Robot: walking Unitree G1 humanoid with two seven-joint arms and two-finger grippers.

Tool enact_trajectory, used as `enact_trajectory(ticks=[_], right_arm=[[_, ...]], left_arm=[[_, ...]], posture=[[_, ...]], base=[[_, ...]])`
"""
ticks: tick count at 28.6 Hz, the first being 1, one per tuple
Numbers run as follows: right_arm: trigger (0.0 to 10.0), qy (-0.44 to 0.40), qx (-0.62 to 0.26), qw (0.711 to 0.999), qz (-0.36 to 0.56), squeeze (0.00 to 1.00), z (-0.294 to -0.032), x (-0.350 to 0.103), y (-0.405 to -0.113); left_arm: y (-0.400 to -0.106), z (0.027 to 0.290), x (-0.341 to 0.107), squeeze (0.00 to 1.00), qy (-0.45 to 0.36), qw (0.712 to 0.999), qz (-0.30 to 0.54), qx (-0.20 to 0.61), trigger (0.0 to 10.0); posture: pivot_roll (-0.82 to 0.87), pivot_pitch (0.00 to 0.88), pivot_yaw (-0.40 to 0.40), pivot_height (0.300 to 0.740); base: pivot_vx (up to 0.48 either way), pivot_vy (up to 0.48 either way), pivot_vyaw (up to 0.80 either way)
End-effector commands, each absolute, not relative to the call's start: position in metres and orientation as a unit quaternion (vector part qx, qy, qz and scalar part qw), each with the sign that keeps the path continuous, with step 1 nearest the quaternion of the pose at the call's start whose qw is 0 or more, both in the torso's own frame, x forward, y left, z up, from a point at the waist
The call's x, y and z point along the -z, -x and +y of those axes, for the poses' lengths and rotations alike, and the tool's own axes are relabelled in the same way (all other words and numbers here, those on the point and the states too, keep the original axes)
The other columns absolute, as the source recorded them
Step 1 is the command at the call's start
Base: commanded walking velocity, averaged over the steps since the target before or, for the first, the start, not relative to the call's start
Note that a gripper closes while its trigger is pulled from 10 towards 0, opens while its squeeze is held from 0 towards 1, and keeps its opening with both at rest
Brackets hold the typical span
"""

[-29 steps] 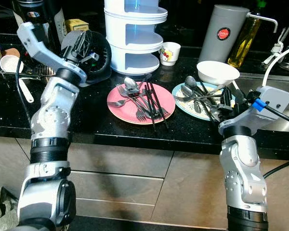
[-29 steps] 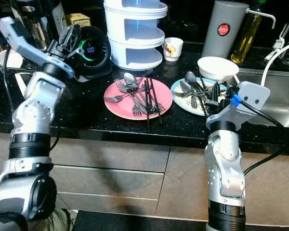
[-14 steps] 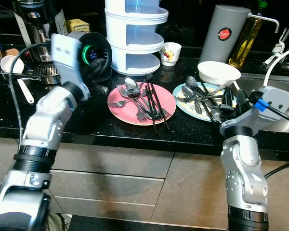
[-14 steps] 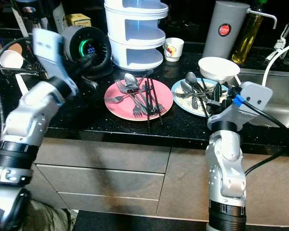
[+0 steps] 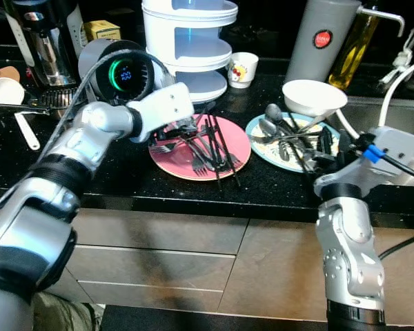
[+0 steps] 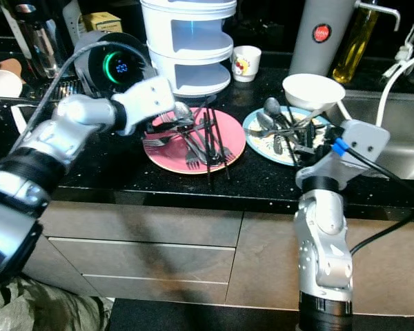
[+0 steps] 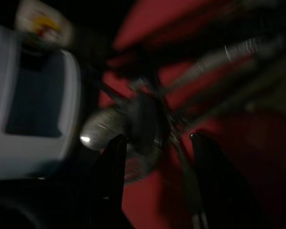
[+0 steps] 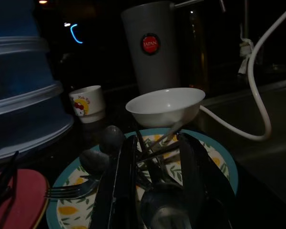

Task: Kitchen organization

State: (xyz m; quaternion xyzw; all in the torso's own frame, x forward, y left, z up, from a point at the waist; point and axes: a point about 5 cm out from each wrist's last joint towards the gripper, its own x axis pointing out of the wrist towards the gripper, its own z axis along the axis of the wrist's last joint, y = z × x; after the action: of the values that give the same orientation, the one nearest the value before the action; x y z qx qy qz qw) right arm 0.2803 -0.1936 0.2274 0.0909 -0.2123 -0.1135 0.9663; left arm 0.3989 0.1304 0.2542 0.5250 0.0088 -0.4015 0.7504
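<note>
The two head views looked forward and down on the black counter (image 5: 131, 172) from above, sharing the pink plate (image 5: 183, 162) and blue-rimmed plate (image 6: 259, 145). The left wrist view sat close over the pink plate, blurred; the right wrist view faced low across the blue-rimmed plate toward a white bowl (image 8: 164, 106)
</note>
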Motion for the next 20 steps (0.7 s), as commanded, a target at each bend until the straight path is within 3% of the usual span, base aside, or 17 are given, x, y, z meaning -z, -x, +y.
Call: enact_trajectory(ticks=[1, 2, 5, 14, 16, 17, 18, 19, 20], right_arm=[[10.0, -0.093, 0.121, 0.966, -0.208, 0.00, -0.195, -0.226, -0.277], [10.0, -0.090, 0.126, 0.965, -0.210, 0.00, -0.197, -0.227, -0.272], [10.0, -0.087, 0.113, 0.966, -0.215, 0.00, -0.193, -0.229, -0.272], [10.0, -0.091, 0.084, 0.967, -0.223, 0.00, -0.180, -0.238, -0.275], [10.0, -0.091, 0.083, 0.967, -0.222, 0.00, -0.180, -0.238, -0.275], [10.0, -0.091, 0.083, 0.968, -0.219, 0.00, -0.180, -0.237, -0.275], [10.0, -0.091, 0.083, 0.968, -0.219, 0.00, -0.180, -0.237, -0.275], [10.0, -0.090, 0.083, 0.968, -0.218, 0.00, -0.180, -0.236, -0.274], [10.0, -0.090, 0.084, 0.968, -0.217, 0.00, -0.181, -0.236, -0.274]], left_arm=[[-0.399, 0.131, -0.255, 0.00, -0.546, 0.733, 0.016, 0.405, 10.0], [-0.401, 0.136, -0.256, 0.00, -0.572, 0.715, 0.023, 0.401, 10.0], [-0.404, 0.138, -0.259, 0.00, -0.586, 0.711, 0.023, 0.389, 10.0], [-0.408, 0.123, -0.248, 0.00, -0.564, 0.734, -0.006, 0.377, 10.0], [-0.407, 0.119, -0.247, 0.00, -0.551, 0.743, -0.016, 0.380, 9.6], [-0.406, 0.111, -0.247, 0.00, -0.532, 0.755, -0.042, 0.382, 7.0], [-0.406, 0.111, -0.247, 0.00, -0.532, 0.755, -0.042, 0.382, 7.0], [-0.406, 0.106, -0.248, 0.00, -0.522, 0.760, -0.056, 0.382, 0.0], [-0.406, 0.103, -0.248, 0.00, -0.518, 0.763, -0.064, 0.381, 0.0]], posture=[[-0.05, 0.073, 0.049, 0.740], [-0.05, 0.086, 0.060, 0.740], [-0.05, 0.093, 0.066, 0.740], [-0.06, 0.113, 0.060, 0.740], [-0.06, 0.116, 0.058, 0.740], [-0.06, 0.117, 0.058, 0.740], [-0.06, 0.117, 0.058, 0.740], [-0.06, 0.118, 0.057, 0.740], [-0.06, 0.118, 0.057, 0.740]], base=[[0.000, 0.000, 0.00], [0.000, 0.000, 0.00], [0.000, 0.000, 0.00], [0.000, 0.000, 0.00], [0.000, 0.000, 0.00], [0.000, 0.000, 0.00], [0.000, 0.000, 0.00], [0.000, 0.000, 0.00], [0.000, 0.000, 0.00]])
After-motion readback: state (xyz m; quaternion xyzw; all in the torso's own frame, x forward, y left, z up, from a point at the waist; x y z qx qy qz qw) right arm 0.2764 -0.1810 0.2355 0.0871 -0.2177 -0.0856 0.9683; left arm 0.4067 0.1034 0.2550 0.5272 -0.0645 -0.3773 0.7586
